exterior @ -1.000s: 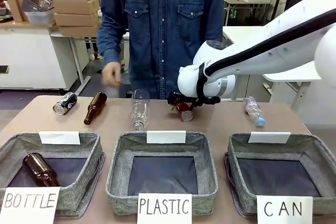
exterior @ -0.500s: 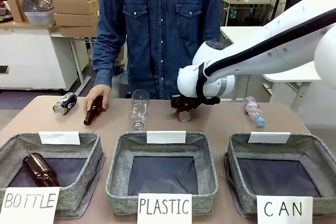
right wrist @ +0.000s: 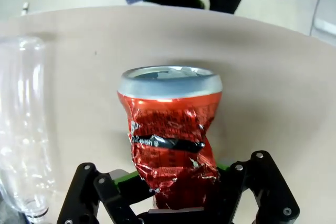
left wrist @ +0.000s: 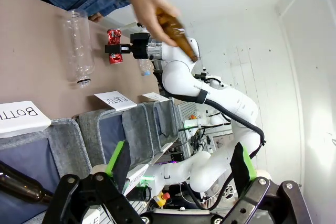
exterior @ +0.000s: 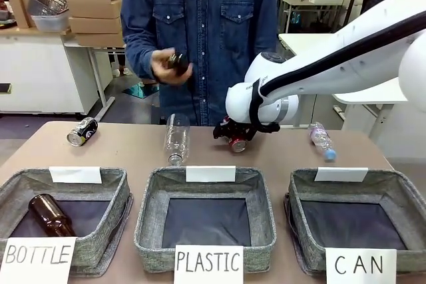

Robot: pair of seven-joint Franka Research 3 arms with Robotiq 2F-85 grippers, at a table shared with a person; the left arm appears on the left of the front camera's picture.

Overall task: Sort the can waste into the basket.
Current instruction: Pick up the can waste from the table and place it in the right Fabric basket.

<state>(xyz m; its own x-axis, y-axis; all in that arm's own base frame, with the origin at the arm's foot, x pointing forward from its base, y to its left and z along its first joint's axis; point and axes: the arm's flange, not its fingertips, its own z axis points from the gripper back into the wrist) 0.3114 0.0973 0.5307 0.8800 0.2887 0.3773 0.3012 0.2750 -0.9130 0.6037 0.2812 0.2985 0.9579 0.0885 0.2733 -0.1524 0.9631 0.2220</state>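
Observation:
The dented red can (exterior: 237,143) (right wrist: 168,135) is low over the far middle of the table with my right gripper (exterior: 234,139) (right wrist: 176,179) shut on its crushed body. The left wrist view shows the same can (left wrist: 114,39) in that gripper (left wrist: 123,51). The dark can (exterior: 82,131) lies on its side at the far left. The grey basket (exterior: 399,194) with the "CAN" card (exterior: 359,265) stands at the near right. My left gripper (left wrist: 181,156) is open with nothing between its fingers.
The person's hand holds a brown bottle (exterior: 176,63) (left wrist: 176,32) above the table. A clear bottle (exterior: 177,138) lies left of the red can, another (exterior: 321,140) at the far right. The PLASTIC basket (exterior: 150,211) stands in the middle; the BOTTLE basket (exterior: 120,197) holds a brown bottle (exterior: 48,214).
My right gripper has shut on the red can. The person's hand reached the brown bottle on the table and lifted it to chest height.

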